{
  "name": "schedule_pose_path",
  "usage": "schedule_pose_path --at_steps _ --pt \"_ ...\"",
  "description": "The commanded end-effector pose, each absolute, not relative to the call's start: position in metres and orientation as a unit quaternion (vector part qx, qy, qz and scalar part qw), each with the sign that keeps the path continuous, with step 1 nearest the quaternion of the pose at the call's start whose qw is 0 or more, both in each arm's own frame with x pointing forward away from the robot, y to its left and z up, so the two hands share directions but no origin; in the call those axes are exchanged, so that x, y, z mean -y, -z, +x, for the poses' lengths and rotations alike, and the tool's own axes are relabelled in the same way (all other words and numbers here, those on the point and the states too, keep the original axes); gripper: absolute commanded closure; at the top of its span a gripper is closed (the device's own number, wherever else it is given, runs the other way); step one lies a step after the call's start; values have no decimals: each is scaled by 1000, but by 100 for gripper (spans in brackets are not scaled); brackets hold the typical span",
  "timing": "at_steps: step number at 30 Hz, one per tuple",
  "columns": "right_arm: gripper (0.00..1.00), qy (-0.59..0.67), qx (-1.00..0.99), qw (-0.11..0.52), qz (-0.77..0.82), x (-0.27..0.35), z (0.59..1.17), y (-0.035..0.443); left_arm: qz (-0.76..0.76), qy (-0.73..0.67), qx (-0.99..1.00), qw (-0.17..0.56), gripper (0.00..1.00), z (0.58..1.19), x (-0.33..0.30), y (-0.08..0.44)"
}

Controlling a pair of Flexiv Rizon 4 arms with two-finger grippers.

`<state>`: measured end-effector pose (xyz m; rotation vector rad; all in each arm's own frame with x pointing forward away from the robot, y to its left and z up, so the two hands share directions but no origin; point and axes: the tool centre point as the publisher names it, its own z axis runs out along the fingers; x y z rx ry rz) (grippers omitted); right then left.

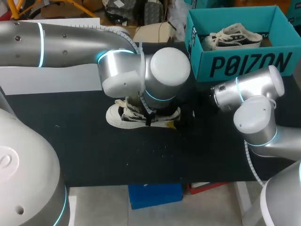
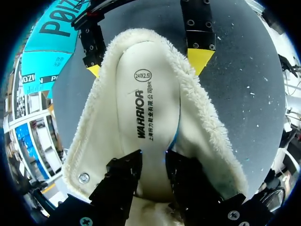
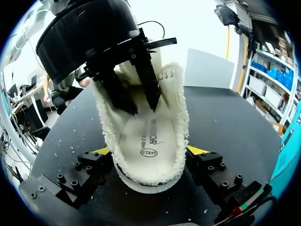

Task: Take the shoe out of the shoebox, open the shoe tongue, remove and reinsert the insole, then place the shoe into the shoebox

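Left claw [image 2: 153, 160] dips into the shoe [image 1: 117, 115] lying mid-tabletop [image 1: 70, 141], down at the insole [image 2: 146, 108]; whether it pinches anything, I cannot tell. Right claw [image 3: 149, 150] is clamped on the shoe's fleecy heel. The shoebox [image 1: 244, 63] stands behind, at right.

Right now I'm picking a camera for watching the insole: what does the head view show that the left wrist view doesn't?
Only the head view: a second cream canvas shoe lying inside the teal cardboard shoebox, and the outer side of the cream fleece-lined shoe on the black table. Only the left wrist view: that shoe's white printed insole, the left claw down over it, and the right claw gripping the fleecy collar from both sides. Both: the fleece-lined shoe on the table, with the shoebox nearby.
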<state>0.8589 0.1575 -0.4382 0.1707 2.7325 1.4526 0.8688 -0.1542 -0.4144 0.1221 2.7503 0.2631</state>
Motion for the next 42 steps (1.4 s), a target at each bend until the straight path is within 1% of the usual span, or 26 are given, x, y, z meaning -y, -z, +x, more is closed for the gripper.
schedule_pose_path --at_steps 1,5,11,12,15,16,17,18,19,23,27,35,42 --pt "100 -468 -882 20 55 -157 858 440 55 -71 -964 250 69 884 143 434" --pt "100 -468 -882 20 55 -157 858 440 61 -61 -962 258 70 887 149 439" --pt "100 -468 -882 20 55 -157 858 440 76 -54 -965 244 70 892 156 447" --pt "100 -468 -882 20 55 -157 858 440 81 -52 -966 240 69 892 158 449" --pt "100 -468 -882 20 55 -157 858 440 95 -50 -968 226 64 891 163 451" --pt "100 -468 -882 20 55 -157 858 440 99 -51 -969 222 64 889 164 452" --pt "100 -468 -882 20 55 -157 858 440 102 -50 -969 218 75 888 165 453" --pt "100 -468 -882 20 55 -157 858 440 105 -52 -970 214 99 888 165 454" --pt "100 -468 -882 20 55 -157 858 440 106 -51 -971 210 100 887 165 454" --pt "100 -468 -882 20 55 -157 858 440 123 -49 -972 192 100 884 168 450" --pt "100 -468 -882 20 55 -157 858 440 151 -39 -976 155 100 880 174 445" --pt "100 -468 -882 20 55 -157 858 440 193 -24 -975 105 100 871 178 425" --pt "100 -468 -882 20 55 -157 858 440 198 5 -977 85 100 865 177 402"
